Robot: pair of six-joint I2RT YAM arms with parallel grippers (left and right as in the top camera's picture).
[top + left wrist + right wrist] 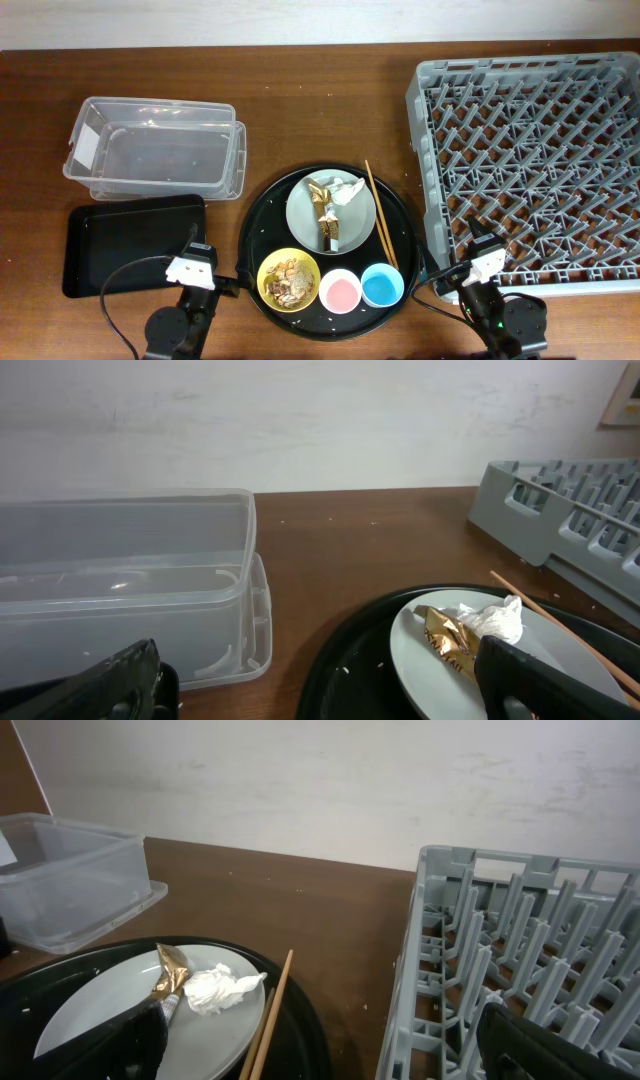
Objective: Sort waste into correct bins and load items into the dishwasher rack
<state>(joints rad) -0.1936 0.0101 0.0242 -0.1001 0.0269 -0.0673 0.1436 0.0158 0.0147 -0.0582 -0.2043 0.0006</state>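
Note:
A grey plate [331, 211] on a large round black tray [262, 233] holds a gold-brown wrapper [325, 212] and a white tissue [346, 190]; all three also show in the left wrist view [440, 670] [448, 637] [495, 620]. Two chopsticks [380, 214] lie beside the plate. A yellow bowl [288, 279] holds food scraps [290, 283]. Pink [340, 291] and blue [382, 285] cups stand next to it. The clear tub [155, 148], flat black tray [120, 243] and grey rack [530, 165] are empty. My left gripper [320, 695] and right gripper [330, 1050] are open, raised at the front.
The brown wooden table [310, 100] carries everything. The clear tub's wall [130, 550] rises close ahead of the left gripper. The rack's near wall [400, 1000] stands right beside the right gripper. A pale wall runs behind the table.

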